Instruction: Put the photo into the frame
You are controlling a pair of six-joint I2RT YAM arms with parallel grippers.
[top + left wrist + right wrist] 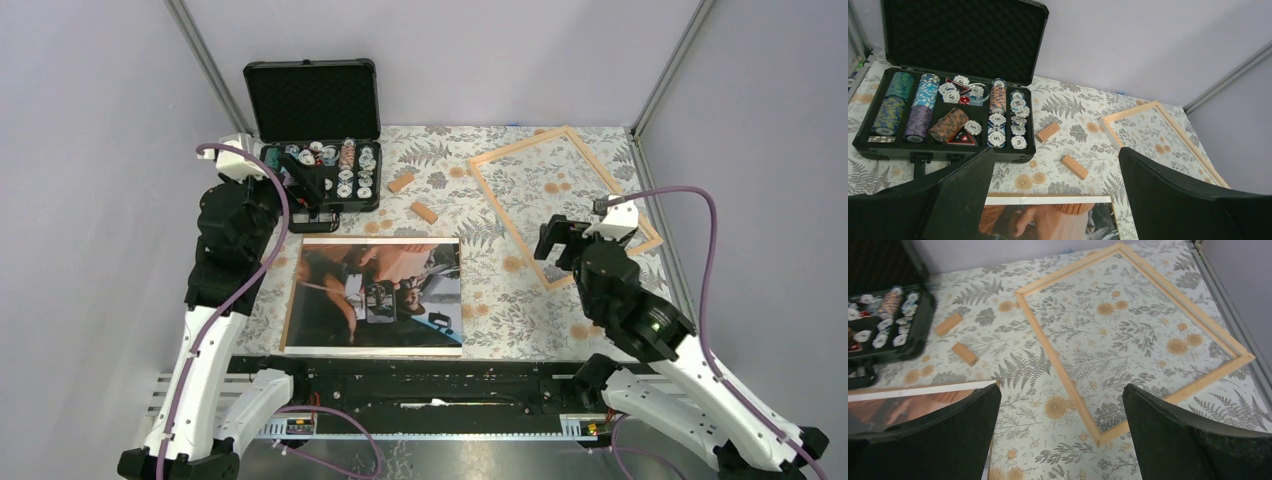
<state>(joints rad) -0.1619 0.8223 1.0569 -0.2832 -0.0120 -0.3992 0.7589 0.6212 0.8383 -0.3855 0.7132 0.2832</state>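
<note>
1. Table (pixel 500 300): covered in a pale cloth with a fern and flower print; grey walls on three sides.

2. Frame (pixel 510 225): thin strips of pale wood, lying flat and skewed on the far right of the table, with nothing in it but the cloth showing through. It is well apart from the photo.

3. Photo (pixel 375 292): a dark print with tan and orange tones and a narrow white edge. It lies face up at the near centre-left of the table, outside the frame. A brown board (pixel 1048 194) shows as a thin strip beyond its far edge.

4. Case (pixel 313 100): black, lid upright and lined with foam, at the far left. Its tray holds stacks of poker chips (pixel 997 97).

5. Left gripper (pixel 1056 155): jaws spread wide, holding nothing. It hangs over the near edge of the case and the far edge of the photo.

6. Right gripper (pixel 1061 387): jaws spread wide, holding nothing. It hangs above the cloth near the frame's near corner, between photo and frame.

7. Wooden blocks, two, small: one (pixel 401 183) just right of the case, the other (pixel 424 212) nearer the photo's far right corner. They lie apart from each other and touch nothing else.
</note>
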